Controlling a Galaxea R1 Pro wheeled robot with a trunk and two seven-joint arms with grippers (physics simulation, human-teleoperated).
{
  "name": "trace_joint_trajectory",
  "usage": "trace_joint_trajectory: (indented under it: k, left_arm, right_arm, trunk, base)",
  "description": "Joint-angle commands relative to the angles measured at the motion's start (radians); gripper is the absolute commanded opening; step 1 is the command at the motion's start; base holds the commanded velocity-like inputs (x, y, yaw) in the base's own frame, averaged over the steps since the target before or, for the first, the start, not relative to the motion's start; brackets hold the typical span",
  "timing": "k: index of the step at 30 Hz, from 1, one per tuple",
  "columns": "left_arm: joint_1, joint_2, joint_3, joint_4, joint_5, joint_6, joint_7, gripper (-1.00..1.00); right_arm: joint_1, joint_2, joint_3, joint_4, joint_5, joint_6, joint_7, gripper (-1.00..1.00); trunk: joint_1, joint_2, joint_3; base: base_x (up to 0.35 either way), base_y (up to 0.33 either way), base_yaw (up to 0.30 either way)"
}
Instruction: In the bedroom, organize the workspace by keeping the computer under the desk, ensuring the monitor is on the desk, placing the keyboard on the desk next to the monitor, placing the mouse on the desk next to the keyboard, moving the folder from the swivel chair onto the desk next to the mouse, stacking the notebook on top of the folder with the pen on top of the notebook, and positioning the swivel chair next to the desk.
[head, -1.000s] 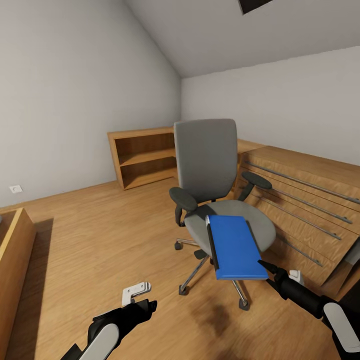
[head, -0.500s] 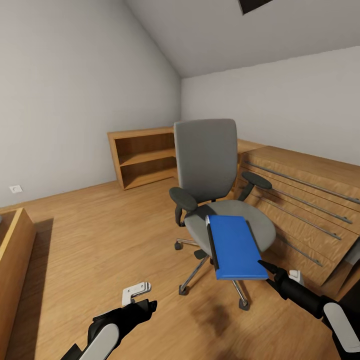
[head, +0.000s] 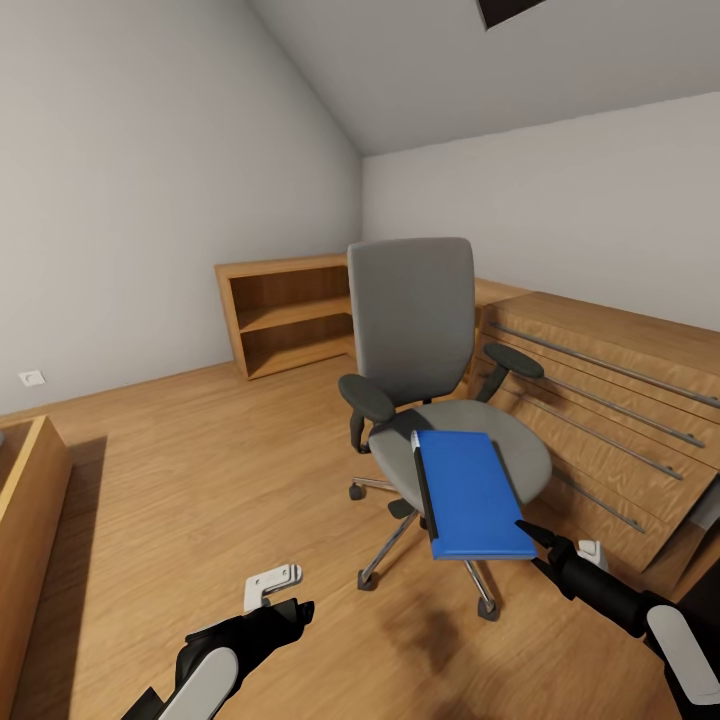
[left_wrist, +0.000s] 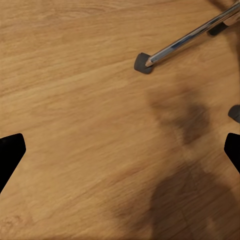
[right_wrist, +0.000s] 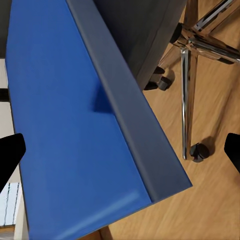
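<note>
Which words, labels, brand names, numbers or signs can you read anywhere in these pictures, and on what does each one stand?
None can be read: the blue folder has a plain cover, and the swivel chair, the wooden shelf and the white wall socket carry no lettering that shows.

No text, label, brand, number or sign can be read in these pictures. The blue folder (head: 470, 492) on the chair (head: 425, 350) has a plain cover with no writing, and the walls and wood furniture carry no marks.
</note>
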Motion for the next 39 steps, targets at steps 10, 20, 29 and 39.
trace_joint_trajectory:
  k: [10,20,29,39]
  left_arm:
    - [-0.001,0.001,-0.002,-0.001,0.007,0.001,0.008,1.0]
    - [-0.001,0.001,-0.003,-0.001,0.008,0.001,0.008,1.0]
    - [-0.001,0.001,-0.003,-0.001,0.007,0.001,0.008,1.0]
    - [-0.001,0.001,-0.003,-0.001,0.008,0.001,0.008,1.0]
  right_arm:
    - [-0.001,0.001,-0.002,0.0,0.001,0.005,0.003,1.0]
    - [-0.001,-0.002,-0.005,0.0,0.003,0.005,0.003,1.0]
    - [-0.001,-0.006,-0.008,-0.007,0.004,0.005,0.003,1.0]
    - [0.0,-0.019,-0.012,-0.011,0.003,0.004,0.003,1.0]
  trunk:
    - [0.0,0.0,-0.001]
    - [0.0,0.0,-0.001]
    - [0.0,0.0,-0.001]
    - [0.0,0.0,-0.001]
  base:
    - [0.0,0.0,0.0]
    - [0.0,0.0,0.0]
    - [0.0,0.0,0.0]
    - [0.0,0.0,0.0]
